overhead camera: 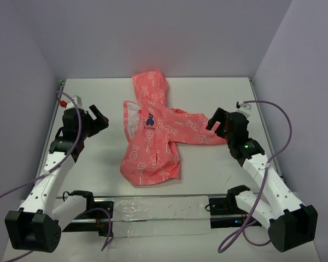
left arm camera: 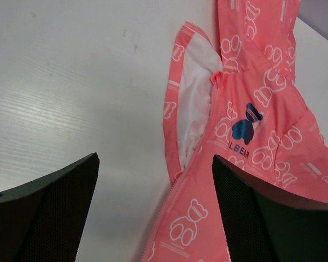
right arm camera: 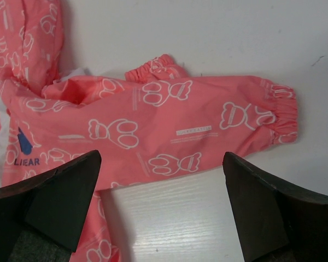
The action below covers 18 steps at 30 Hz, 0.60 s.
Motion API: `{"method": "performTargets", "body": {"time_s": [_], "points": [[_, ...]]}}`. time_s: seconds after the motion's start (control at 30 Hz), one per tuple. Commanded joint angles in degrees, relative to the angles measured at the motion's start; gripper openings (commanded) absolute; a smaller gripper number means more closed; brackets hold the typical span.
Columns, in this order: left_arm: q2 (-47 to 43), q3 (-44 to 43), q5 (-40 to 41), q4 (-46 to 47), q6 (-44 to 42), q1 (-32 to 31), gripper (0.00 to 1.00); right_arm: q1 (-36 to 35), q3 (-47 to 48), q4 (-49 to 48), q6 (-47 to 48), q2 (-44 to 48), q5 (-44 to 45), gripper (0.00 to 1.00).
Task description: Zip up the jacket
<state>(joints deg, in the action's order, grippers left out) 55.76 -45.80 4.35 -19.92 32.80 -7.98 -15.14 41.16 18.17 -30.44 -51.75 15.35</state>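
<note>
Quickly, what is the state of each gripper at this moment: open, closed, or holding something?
Left gripper: open, jaws wide apart, holding nothing.
Right gripper: open, jaws wide apart, holding nothing.

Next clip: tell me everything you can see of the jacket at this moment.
The jacket is small, thin coral-pink fabric printed with white bear marks, lying flat and rumpled on the table, hood toward the far edge. One sleeve, elastic-cuffed, stretches out to the right. A dark blue emblem sits on the chest; beside it a front edge folds back, showing whitish lining. Only the table touches it.
</note>
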Motion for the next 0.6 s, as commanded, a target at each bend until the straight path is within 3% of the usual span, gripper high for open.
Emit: {"method": "performTargets", "body": {"time_s": [0.0, 0.27, 0.47, 0.57], "points": [[1.59, -1.48, -1.28, 1.89, 1.55, -4.85, 0.87, -0.47, -1.59, -4.18, 1.49, 1.36, -4.62, 1.0], [6.27, 0.44, 7.94, 0.77, 12.11, -19.09, 0.79, -3.18, -1.79, -3.67, 1.09, 0.62, -8.66, 1.0], [-4.05, 11.81, 15.13, -8.21, 30.76, -24.72, 0.89, -8.37, -4.28, -2.8, 0.36, 1.82, -8.25, 1.0], [-10.32, 19.48, 11.37, -3.75, 34.81, -25.59, 0.89, -8.82, -5.21, -4.28, 0.01, 1.42, -9.06, 1.0]]}}
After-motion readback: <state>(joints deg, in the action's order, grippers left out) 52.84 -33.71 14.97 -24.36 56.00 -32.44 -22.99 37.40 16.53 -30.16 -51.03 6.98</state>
